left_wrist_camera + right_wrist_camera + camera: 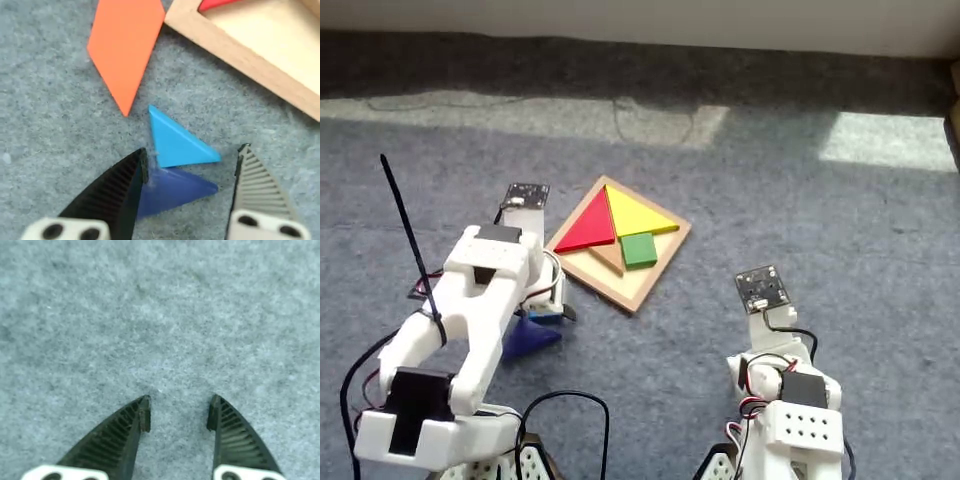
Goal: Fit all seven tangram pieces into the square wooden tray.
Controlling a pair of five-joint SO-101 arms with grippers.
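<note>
The square wooden tray (638, 290) lies on the grey felt-covered table (840, 230), turned so that its corners point like a diamond. Inside it, a red triangle (588, 228) and a yellow triangle (638, 212) meet along one edge and fill the far half. A green square (638, 250) sits just below their meeting point, with a brown triangle beside it, and the rest of the tray floor shows pale wood.

Just outside one tray corner lies an orange parallelogram (125, 50), flat on the table. A little farther from the tray is a light blue triangle (177, 142), with a dark blue triangle (172, 190) right against its far edge.

The left hand (193, 155) hangs over these two blue triangles with its jaws apart, one on each side of the pair. The right hand (179, 412) is well apart from the tray, jaws apart above the grey felt.
</note>
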